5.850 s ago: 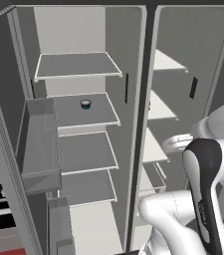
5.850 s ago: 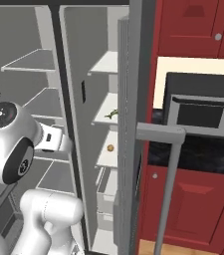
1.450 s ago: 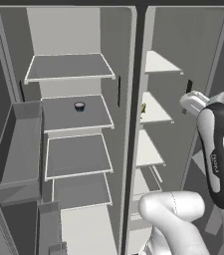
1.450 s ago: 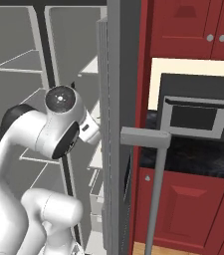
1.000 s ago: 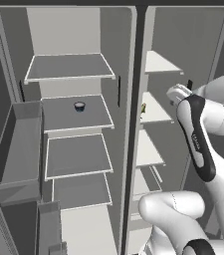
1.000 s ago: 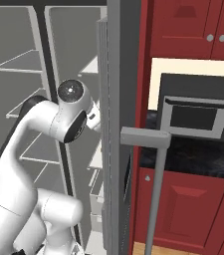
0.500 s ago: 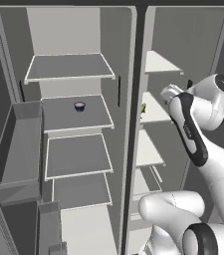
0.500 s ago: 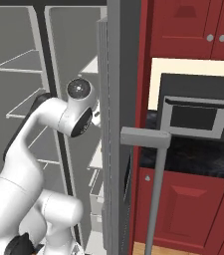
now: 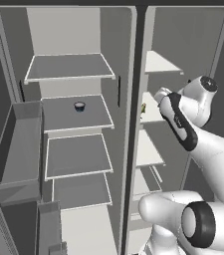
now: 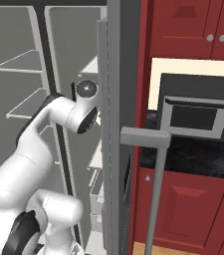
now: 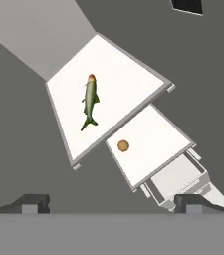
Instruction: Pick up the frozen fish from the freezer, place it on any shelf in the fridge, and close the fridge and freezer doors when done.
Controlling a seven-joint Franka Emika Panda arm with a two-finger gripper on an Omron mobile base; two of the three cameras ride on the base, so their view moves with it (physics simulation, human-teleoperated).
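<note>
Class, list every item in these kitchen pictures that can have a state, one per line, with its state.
Olive-green frozen fish: lying flat on a white freezer shelf, not held.
Two-finger gripper: open, empty.
Grey freezer door: open.
Small dark round cup: upright on a grey fridge shelf.

The frozen fish (image 11: 89, 102) looks smooth and slightly glossy, olive-green. It lies on a matt white shelf (image 11: 128, 79); the freezer (image 9: 183, 74) walls look like flat, matt grey metal.

arm (image 9: 183, 124): reaching into freezer (image 9: 156, 62) | cup (image 9: 79, 105): on fridge (image 9: 68, 67) shelf
</note>
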